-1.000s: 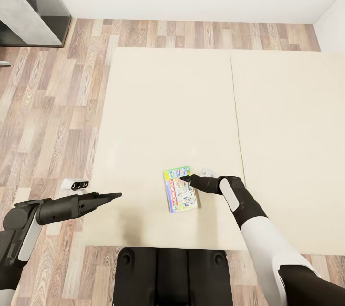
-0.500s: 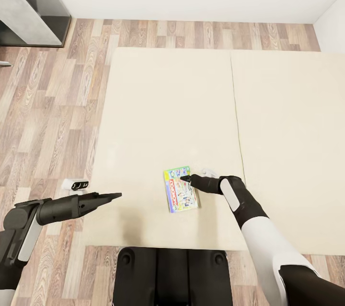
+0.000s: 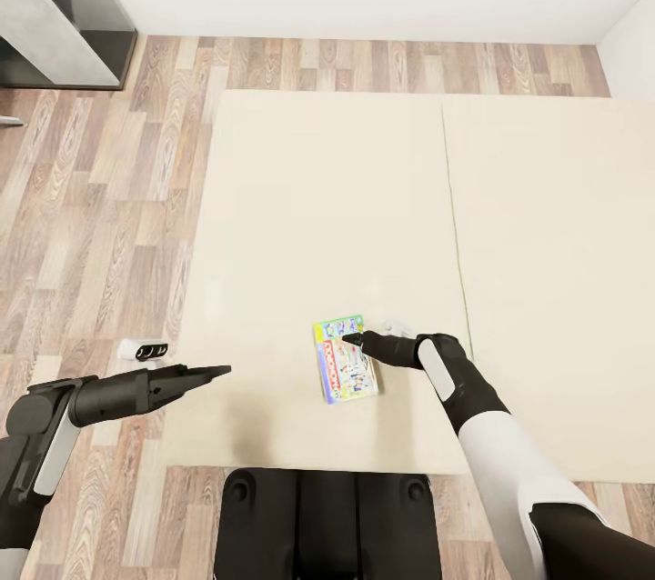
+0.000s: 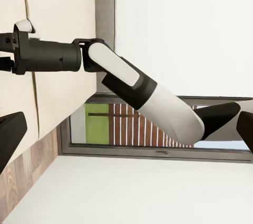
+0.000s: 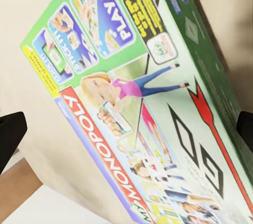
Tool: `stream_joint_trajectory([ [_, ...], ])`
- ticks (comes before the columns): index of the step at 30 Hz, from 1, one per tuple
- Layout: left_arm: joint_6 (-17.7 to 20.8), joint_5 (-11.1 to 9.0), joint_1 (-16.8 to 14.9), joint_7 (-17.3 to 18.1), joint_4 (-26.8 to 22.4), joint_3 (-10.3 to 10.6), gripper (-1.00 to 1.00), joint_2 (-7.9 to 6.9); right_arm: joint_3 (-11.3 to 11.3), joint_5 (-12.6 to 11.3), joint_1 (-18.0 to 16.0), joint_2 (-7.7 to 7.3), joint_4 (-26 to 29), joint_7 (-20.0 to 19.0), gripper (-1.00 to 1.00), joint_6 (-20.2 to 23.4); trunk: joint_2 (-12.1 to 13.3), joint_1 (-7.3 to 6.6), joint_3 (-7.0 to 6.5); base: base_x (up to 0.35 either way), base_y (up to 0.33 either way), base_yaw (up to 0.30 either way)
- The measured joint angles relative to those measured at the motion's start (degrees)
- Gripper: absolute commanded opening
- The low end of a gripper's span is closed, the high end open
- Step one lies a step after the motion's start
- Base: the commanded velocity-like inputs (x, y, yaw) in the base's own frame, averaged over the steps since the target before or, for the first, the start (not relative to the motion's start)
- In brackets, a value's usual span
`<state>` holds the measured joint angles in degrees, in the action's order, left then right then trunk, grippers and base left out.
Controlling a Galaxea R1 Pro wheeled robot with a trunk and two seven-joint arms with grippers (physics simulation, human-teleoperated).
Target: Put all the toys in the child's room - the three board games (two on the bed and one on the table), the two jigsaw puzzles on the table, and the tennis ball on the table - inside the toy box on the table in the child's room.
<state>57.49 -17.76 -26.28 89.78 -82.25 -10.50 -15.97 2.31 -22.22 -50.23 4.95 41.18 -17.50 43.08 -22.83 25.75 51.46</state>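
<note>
Clearly, the step in hand was the pick-up of a board game from the bed point(image 3: 327, 198). The Monopoly box point(image 3: 346, 359) lay flat on the beige mattress, near the front edge of the bed and just before the robot's base. The right gripper point(image 3: 349, 340) was placed over the upper right part of this box, its fingertips seen against the lid. In the right wrist view the printed lid point(image 5: 137, 103) was very close, and one dark finger point(image 5: 10, 137) stood at each side of the picture, so the jaws were spread wide and they gripped nothing.

The left gripper point(image 3: 214, 372) hung above the left edge of the mattress, well apart from the box. Its fingers were parted, as I could tell from the left wrist view.

To my judgement, the grasp was not yet done. The box is flat and wide, so the next move probably calls for reaching one edge of it, closing the fingers firmly there, and lifting without letting it tilt. After that the box must go to the toy box on the table.
</note>
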Motion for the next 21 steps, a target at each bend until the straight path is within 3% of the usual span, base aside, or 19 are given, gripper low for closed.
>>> stream_joint_trajectory([
  [21,0.0,0.0,-0.04,0.0,0.0,0.0,1.0,0.0,0.0,0.0,0.06,0.01,0.0,0.0,1.0,-0.08,0.0,0.0,0.0,0.0,0.036,0.0],
])
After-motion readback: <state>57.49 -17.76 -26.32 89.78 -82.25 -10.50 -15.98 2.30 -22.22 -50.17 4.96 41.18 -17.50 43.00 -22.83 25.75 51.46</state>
